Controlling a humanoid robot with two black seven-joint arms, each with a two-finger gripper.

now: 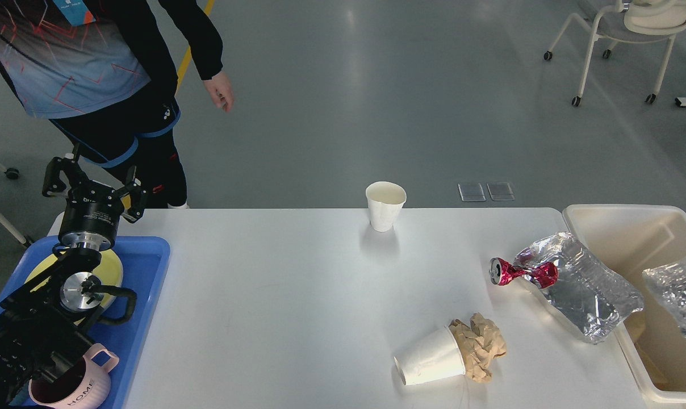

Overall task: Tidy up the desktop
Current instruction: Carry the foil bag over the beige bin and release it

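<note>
The white desktop (297, 295) carries an upright paper cup (385, 205) at the back middle, a paper cup lying on its side (431, 363) at the front, a crumpled brown paper wad (480, 346) against its mouth, a crushed red can (522, 272) and a silver foil bag (587, 295) at the right edge. A second silver bag (678, 292) lies inside the cream bin (621, 213). My left gripper (93, 182) is open and empty above the back of the blue tray (150, 267). My right gripper is out of view.
The blue tray at the left holds a yellow plate (113, 267) and a pink mug (73, 386), partly hidden by my left arm. A person (93, 68) stands behind the table's back left corner. A wheeled chair (632, 28) stands far back right.
</note>
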